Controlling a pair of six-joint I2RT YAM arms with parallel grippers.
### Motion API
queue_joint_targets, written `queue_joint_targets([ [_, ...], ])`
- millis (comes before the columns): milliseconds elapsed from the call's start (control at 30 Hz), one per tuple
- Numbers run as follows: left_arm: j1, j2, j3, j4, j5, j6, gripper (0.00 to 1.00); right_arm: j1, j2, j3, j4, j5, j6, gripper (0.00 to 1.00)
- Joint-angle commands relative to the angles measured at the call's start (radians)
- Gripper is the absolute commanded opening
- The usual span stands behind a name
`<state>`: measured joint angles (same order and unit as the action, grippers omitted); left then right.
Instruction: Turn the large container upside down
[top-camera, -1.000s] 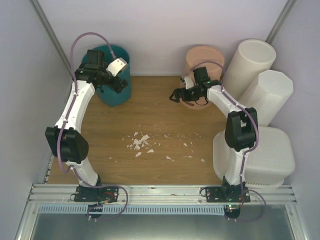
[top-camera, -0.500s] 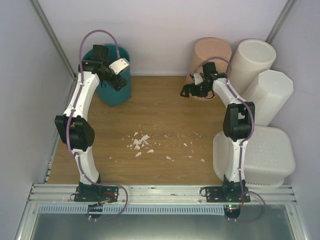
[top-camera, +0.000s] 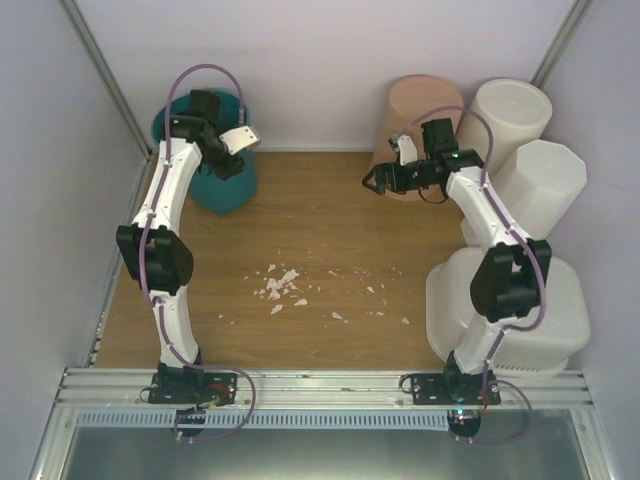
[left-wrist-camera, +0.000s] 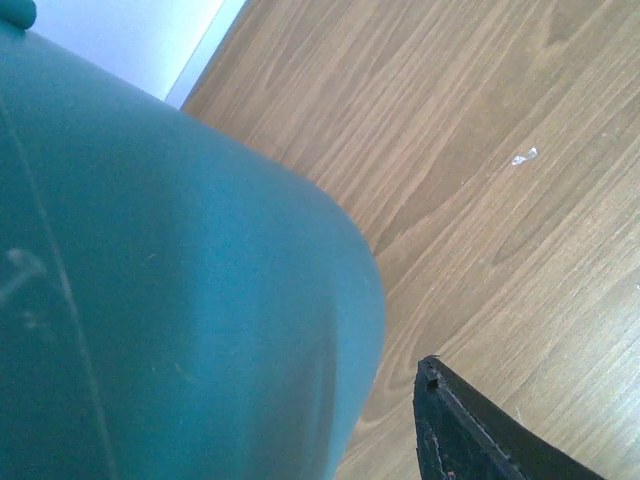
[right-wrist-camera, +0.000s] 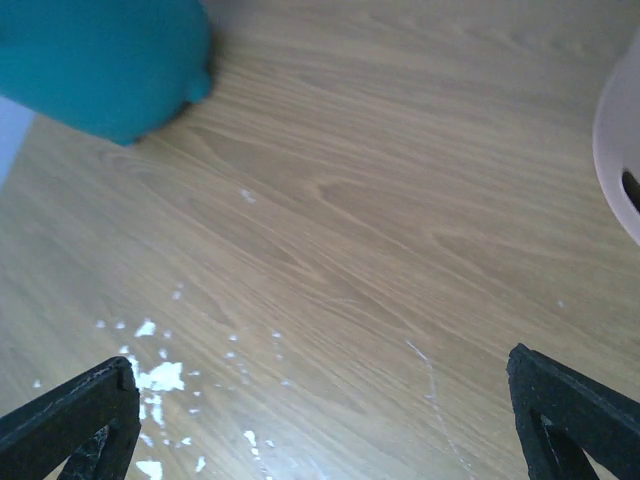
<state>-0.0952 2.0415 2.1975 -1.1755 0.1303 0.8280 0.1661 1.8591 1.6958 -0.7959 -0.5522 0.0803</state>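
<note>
The large container (top-camera: 545, 310), a wide white tub with rounded corners, sits at the table's front right, partly hidden behind my right arm. My right gripper (top-camera: 372, 182) hovers open over the wood by the peach bin (top-camera: 425, 105), far from the tub; in the right wrist view (right-wrist-camera: 320, 430) its jaws stand wide apart with only table between them. My left gripper (top-camera: 228, 165) is against the teal bin (top-camera: 220, 180) at the back left. The left wrist view shows one dark finger (left-wrist-camera: 470, 430) beside the teal wall (left-wrist-camera: 180, 300); the other finger is hidden.
A tall round white bin (top-camera: 505, 125) and a tall octagonal white bin (top-camera: 540, 185) stand at the back right, just behind the tub. White crumbs (top-camera: 280, 285) lie scattered mid-table. Walls close in on the left, the back and the right.
My left arm has dropped a little lower beside the teal bin. My right elbow has swung out rightward over the tub, while its gripper shifted a little right, towards the peach bin.
</note>
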Motion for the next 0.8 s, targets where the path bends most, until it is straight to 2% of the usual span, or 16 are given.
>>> queue_joint_targets([
  [0, 0.0, 0.003, 0.037, -0.103, 0.001, -0.017, 0.0, 0.031, -0.123, -0.031, 0.017, -0.03, 0.024, 1.0],
  [267, -0.042, -0.088, 0.055, -0.091, 0.097, -0.029, 0.02, 0.046, -0.242, -0.064, 0.017, -0.043, 0.069, 1.0],
  [300, -0.05, -0.089, 0.043, -0.087, 0.083, -0.027, 0.07, 0.047, -0.246, -0.066, 0.015, -0.043, 0.073, 1.0],
  [367, -0.058, -0.081, 0.018, -0.079, 0.05, -0.026, 0.26, 0.052, -0.254, -0.076, 0.016, -0.044, 0.077, 1.0],
  [433, -0.058, -0.066, 0.0, -0.08, 0.028, -0.027, 0.52, 0.056, -0.261, -0.091, 0.02, -0.045, 0.079, 1.0],
  [500, -0.058, -0.056, -0.021, -0.074, -0.002, -0.027, 0.68, 0.057, -0.269, -0.107, 0.024, -0.045, 0.08, 1.0],
  [633, -0.058, -0.068, -0.063, 0.016, -0.099, -0.032, 0.75, 0.058, -0.283, -0.133, 0.028, -0.042, 0.08, 1.0],
  [767, -0.062, -0.091, -0.061, 0.054, -0.12, -0.026, 0.78, 0.058, -0.296, -0.154, 0.033, -0.037, 0.083, 1.0],
])
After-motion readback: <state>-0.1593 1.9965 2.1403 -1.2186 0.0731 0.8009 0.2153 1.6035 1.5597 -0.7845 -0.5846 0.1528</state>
